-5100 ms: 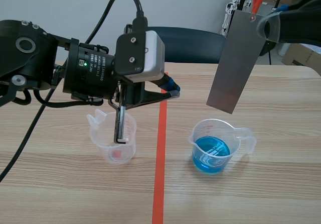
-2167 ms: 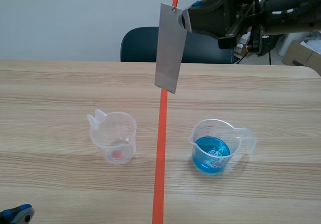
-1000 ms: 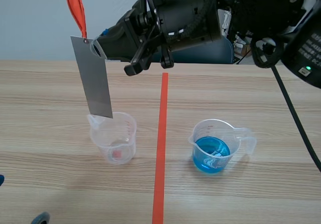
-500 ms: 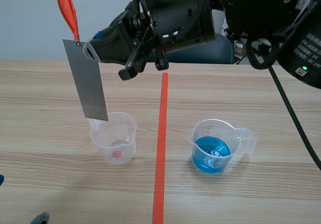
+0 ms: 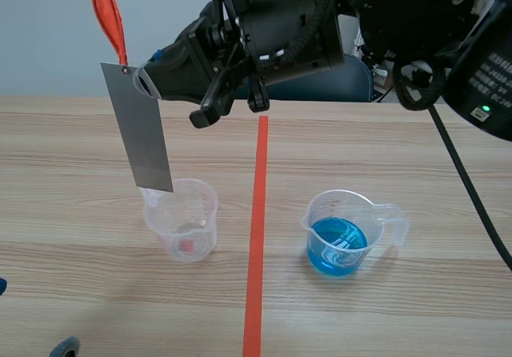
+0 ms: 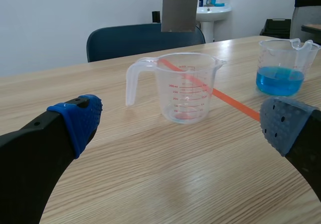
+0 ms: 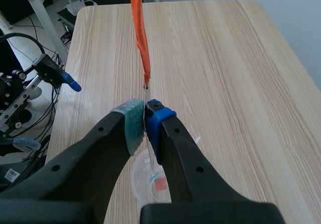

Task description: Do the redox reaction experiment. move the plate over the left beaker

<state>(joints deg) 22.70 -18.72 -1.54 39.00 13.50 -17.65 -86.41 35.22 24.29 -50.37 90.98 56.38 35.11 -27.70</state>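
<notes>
From my console, the right gripper [image 5: 146, 82], on an arm stretched across the top of the frame from the right, has its fingers clamped on the top edge of the grey metal plate [image 5: 146, 133]. An orange ribbon [image 5: 108, 13] stands up from the plate's upper corner. The plate hangs at centre left, slightly tilted, with its lower edge just above the far rim and handle of the clear left beaker [image 5: 186, 221]. The blue-filled beaker [image 5: 340, 237] sits well apart, right of the tape line. The left gripper [image 6: 183, 128] waits low over the table [image 5: 80, 293], fingers wide apart and holding nothing. I judge the carry nearly done. What remains is to centre the plate squarely over the beaker's mouth and steady its swing.
</notes>
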